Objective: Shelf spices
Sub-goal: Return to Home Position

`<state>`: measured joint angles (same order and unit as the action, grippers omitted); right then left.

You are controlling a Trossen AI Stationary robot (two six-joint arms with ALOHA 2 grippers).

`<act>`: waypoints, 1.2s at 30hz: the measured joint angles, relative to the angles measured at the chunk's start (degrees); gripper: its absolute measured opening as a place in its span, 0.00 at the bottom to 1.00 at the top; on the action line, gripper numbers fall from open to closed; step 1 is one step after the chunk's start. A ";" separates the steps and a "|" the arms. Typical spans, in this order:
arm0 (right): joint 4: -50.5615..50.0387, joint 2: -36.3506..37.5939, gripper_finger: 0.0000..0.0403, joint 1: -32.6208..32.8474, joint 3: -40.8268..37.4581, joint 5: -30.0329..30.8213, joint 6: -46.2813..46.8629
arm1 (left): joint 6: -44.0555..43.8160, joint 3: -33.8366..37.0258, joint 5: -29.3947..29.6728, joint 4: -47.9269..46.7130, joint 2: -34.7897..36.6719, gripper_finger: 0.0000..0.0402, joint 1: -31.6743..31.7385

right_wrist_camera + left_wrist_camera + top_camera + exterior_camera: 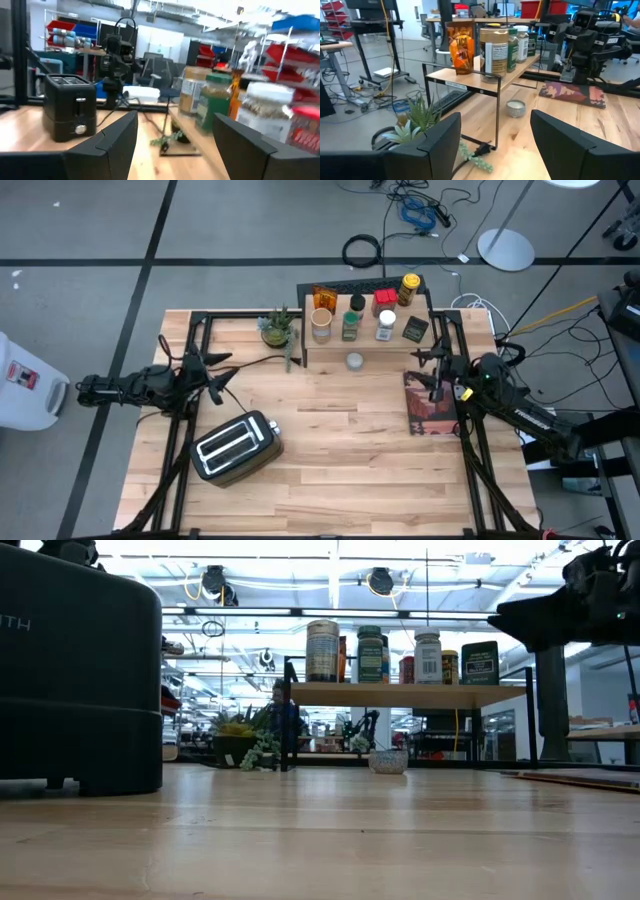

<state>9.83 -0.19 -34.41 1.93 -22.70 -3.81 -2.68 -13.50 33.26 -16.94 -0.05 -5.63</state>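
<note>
The pale wood table carries the shelf at its far middle, a light plank on thin black legs with its long axis running left to right. The spices stand upright along its top as round jars, bottles and a dark tin. My left claw hangs left of it and my right claw closer on its right, both spread and empty, so I judge going home means drawing outward from the legs. One small round tin sits on the table at the shelf's front edge, nearer my right claw.

Shelf top crammed with spices, tight gaps. At its front edge, only a small tin. Toaster blocks left arm's side near front; plant hugs shelf's end. Table middle is open.
</note>
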 joint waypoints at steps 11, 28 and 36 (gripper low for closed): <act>-3.75 -0.04 0.60 0.02 -1.25 -5.48 6.95 | 0.03 0.00 0.00 -0.09 0.00 0.62 0.00; -4.03 -0.04 0.60 0.02 -1.18 -2.59 7.36 | 0.04 0.00 -0.01 -0.09 0.02 0.62 0.00; -4.05 -0.04 0.60 0.02 -1.18 -2.61 7.25 | 0.07 0.00 -0.01 -0.09 0.00 0.62 -0.01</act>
<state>5.78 -0.23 -34.39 0.75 -25.31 3.44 -2.61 -13.50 33.25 -17.04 -0.05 -5.64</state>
